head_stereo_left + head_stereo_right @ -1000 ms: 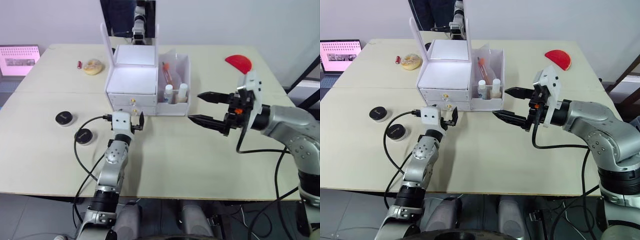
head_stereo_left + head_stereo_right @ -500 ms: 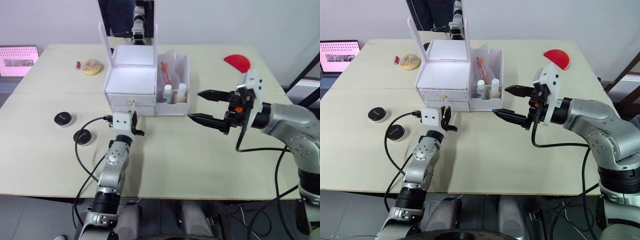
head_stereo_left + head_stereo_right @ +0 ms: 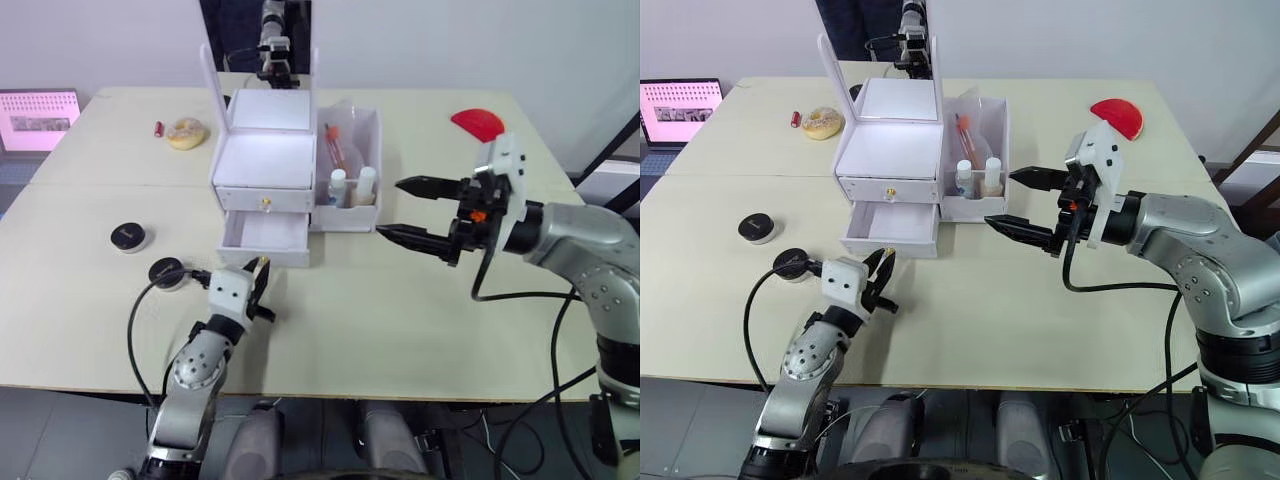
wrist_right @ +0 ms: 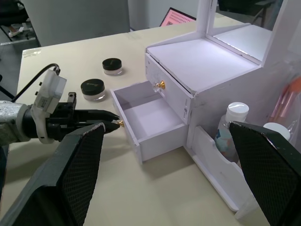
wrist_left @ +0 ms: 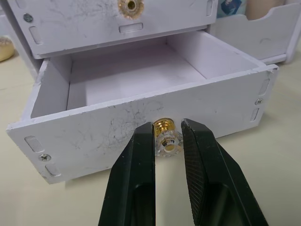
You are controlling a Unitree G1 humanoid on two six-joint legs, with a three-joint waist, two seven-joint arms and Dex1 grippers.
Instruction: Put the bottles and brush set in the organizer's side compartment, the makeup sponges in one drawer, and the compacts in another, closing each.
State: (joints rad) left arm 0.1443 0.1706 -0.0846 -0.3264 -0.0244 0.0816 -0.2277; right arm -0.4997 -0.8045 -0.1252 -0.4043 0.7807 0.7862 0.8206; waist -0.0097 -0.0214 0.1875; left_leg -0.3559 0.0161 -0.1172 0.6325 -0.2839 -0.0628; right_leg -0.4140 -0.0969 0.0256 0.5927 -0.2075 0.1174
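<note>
The table (image 3: 420,330) carries the organizer (image 3: 262,160), a white box with its mirror (image 3: 256,40) upright at the back. Its side compartment (image 3: 362,128) adjoins the drawer section on the robot's right and holds the brush set (image 3: 334,145) leaning at the rear, with the two bottles (image 3: 338,187), one clear and one beige, standing side by side at the front. The organizer's lower drawer (image 3: 262,238) stands pulled out toward the robot and shows a bare white floor; the upper drawer (image 3: 264,203) is flush. The right hand (image 3: 408,212) hovers above the table just to the right of the side compartment, its fingers spread wide around nothing. The left hand (image 5: 168,141) is in front of the open drawer, its fingers narrowed around the small gold knob (image 5: 165,136); contact with the knob cannot be judged. The two compacts (image 3: 130,237) sit on the table well to the organizer's left, one nearer the robot than the other.
</note>
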